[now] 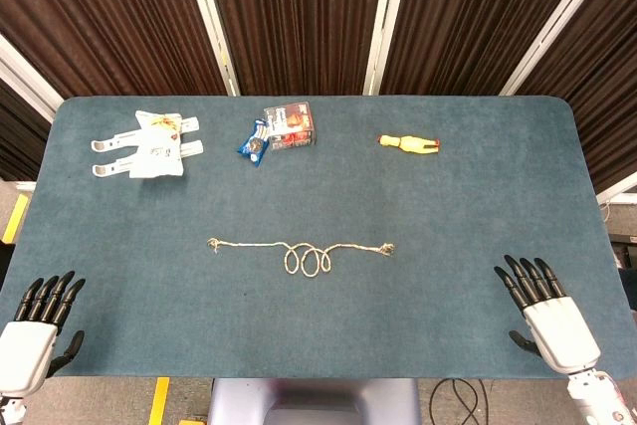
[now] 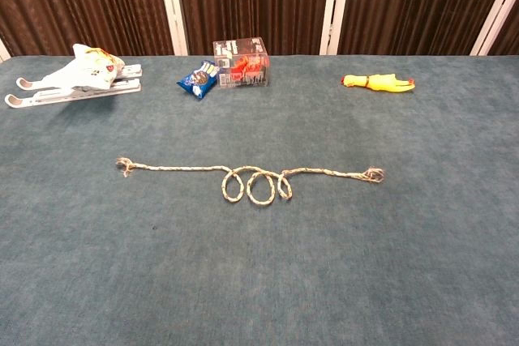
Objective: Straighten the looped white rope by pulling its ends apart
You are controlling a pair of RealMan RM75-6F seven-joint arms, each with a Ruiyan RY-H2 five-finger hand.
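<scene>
So the rope [image 1: 304,254] is lying in the middle of the blue counter [image 1: 448,246], running left to right with a few coils bunched at its center and both frayed ends flat on the surface. Nobody's touching it. The left hand [image 1: 38,330] sits at the near left corner and the right hand [image 1: 545,316] at the near right edge, both released, fingers spread, holding nothing. Far side has a white packet [image 1: 149,144], a snack bag [image 1: 255,140], a small box [image 1: 291,126] and a yellow rubber chicken [image 1: 408,144].
</scene>
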